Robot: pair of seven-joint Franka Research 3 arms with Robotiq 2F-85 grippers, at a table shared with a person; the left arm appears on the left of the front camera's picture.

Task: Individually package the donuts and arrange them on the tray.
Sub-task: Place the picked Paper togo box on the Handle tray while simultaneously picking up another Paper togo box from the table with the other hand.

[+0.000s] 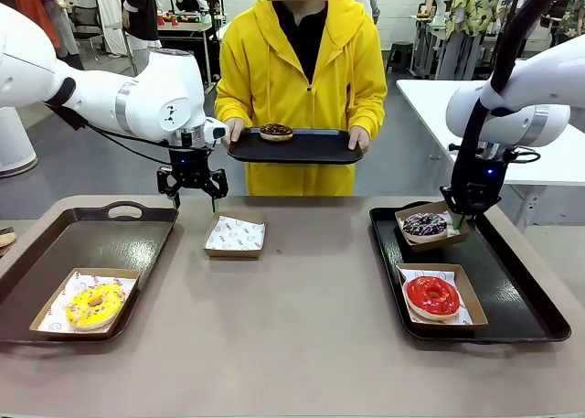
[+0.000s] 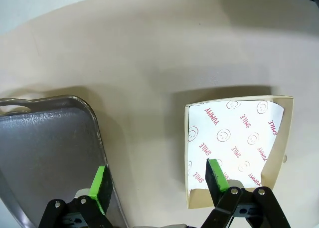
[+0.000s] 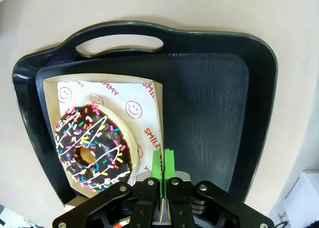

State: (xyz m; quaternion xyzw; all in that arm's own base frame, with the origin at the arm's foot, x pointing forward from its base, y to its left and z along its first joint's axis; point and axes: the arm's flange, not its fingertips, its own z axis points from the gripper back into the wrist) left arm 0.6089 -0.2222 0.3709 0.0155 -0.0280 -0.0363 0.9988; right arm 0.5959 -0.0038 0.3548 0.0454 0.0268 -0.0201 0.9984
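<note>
Above the table's far left, our left gripper (image 1: 192, 191) hangs with its jaws spread wide, one green pad over the rim of the left tray (image 1: 55, 253), the other over the near edge of an unfilled paper-lined box (image 2: 237, 148) on the bare tabletop. Across the table, our right gripper (image 1: 454, 219) has its pads pressed together on the side wall of the box (image 3: 158, 113) holding the sprinkled dark donut (image 3: 92, 145), at the handle end of the right tray (image 3: 209, 113). That donut lies flat, hole upward, as do the others; being rings, they show no long axis. Nearer us on the same tray, the red donut (image 1: 432, 296) sits in its own box (image 1: 466, 294). On the left tray, the yellow donut (image 1: 94, 305) rests boxed at the near corner. Beyond the table, a person in a yellow hooded top holds a black tray (image 1: 311, 148) level with both hands, carrying the chocolate donut (image 1: 276, 132).
</note>
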